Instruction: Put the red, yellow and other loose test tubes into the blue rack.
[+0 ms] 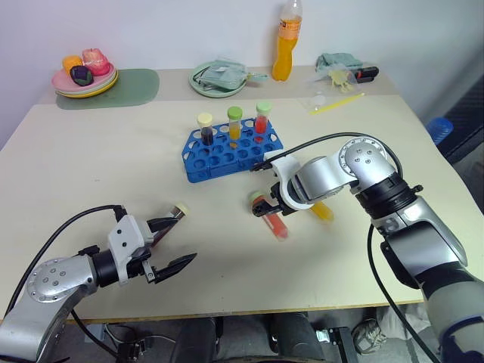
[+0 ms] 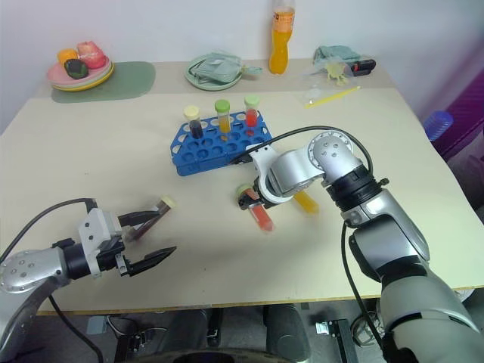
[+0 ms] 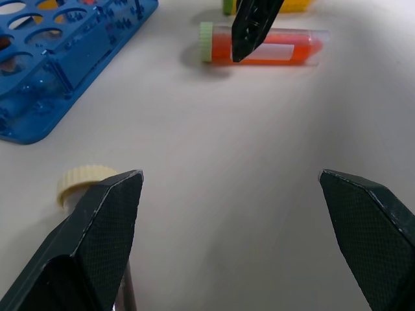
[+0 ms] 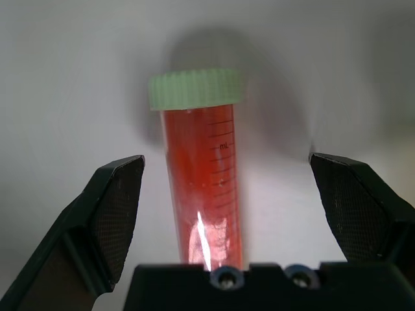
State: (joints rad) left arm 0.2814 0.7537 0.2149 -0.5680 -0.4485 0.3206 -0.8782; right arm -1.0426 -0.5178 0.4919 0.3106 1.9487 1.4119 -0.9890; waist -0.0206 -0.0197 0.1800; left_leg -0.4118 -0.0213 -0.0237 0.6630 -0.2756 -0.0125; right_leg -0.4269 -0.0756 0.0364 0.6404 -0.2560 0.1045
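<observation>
Beige table [image 1: 113, 151], red tube [image 1: 274, 221] flat, cap rackward

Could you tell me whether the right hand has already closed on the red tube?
No, the red tube lies on the table between the right hand's open fingers, untouched.

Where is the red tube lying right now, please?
The red tube lies on the table just in front of the blue rack, between the right gripper's open fingers.
</observation>
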